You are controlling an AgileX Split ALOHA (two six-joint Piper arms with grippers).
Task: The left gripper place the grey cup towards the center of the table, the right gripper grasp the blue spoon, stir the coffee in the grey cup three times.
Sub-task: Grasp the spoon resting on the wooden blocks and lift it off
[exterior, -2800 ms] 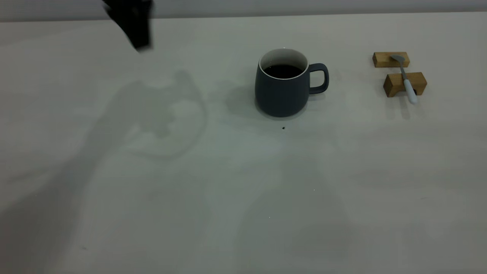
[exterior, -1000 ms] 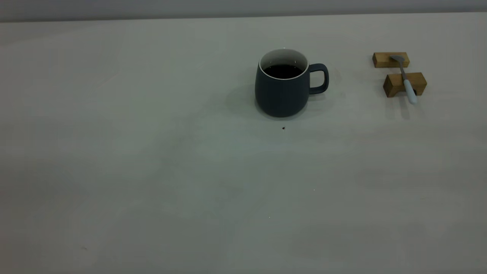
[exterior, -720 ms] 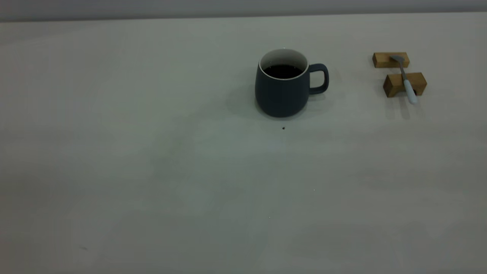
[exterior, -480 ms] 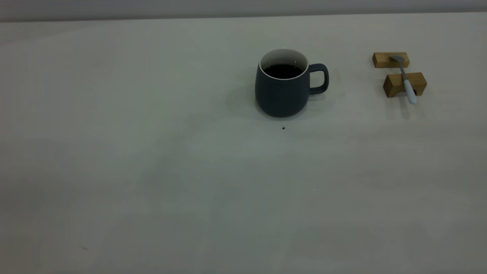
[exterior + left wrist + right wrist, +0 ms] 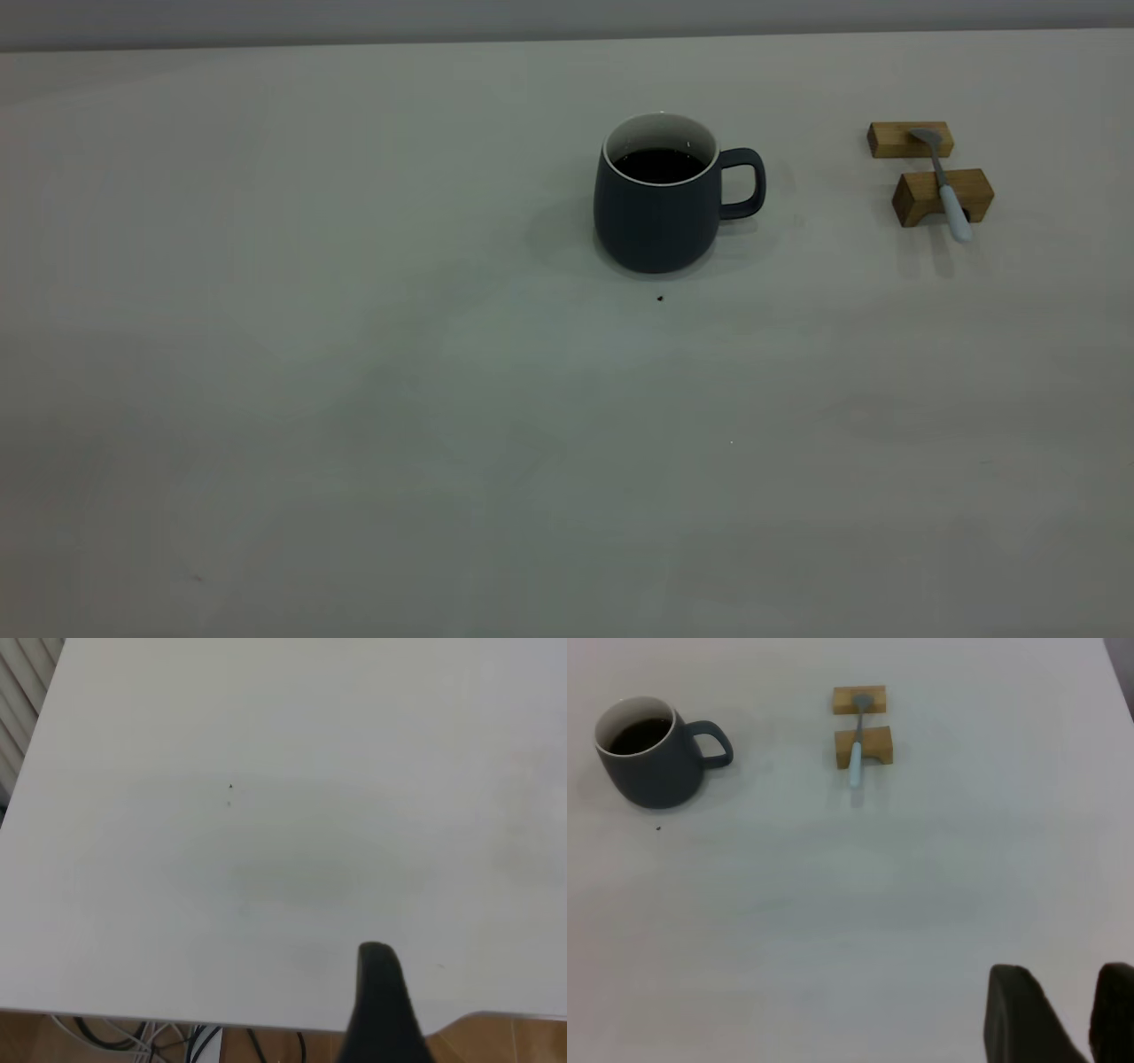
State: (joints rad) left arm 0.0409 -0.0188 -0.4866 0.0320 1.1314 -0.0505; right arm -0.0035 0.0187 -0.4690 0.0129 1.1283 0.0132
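Observation:
The grey cup [image 5: 660, 221] stands upright on the table [image 5: 354, 399], back of centre, handle toward the right, with dark coffee [image 5: 660, 166] inside. To its right the blue spoon [image 5: 944, 188] lies across two wooden blocks. The right wrist view shows the cup [image 5: 651, 775], the coffee [image 5: 636, 735] and the spoon [image 5: 855, 757] far ahead of my right gripper [image 5: 1067, 992], which is open and empty over bare table. My left gripper [image 5: 385, 1001] shows only as a dark tip over the table's edge, far from the cup. Neither gripper appears in the exterior view.
Two wooden blocks [image 5: 910, 139] [image 5: 921, 197] carry the spoon at the back right. A tiny dark speck [image 5: 660, 299] lies in front of the cup. Below the table edge [image 5: 177, 1017] in the left wrist view run cables [image 5: 190, 1041] over a wooden floor.
The left arm, seen at the upper left 2.8 s ago, has left the exterior view and its shadow is gone. Cup and spoon have not moved.

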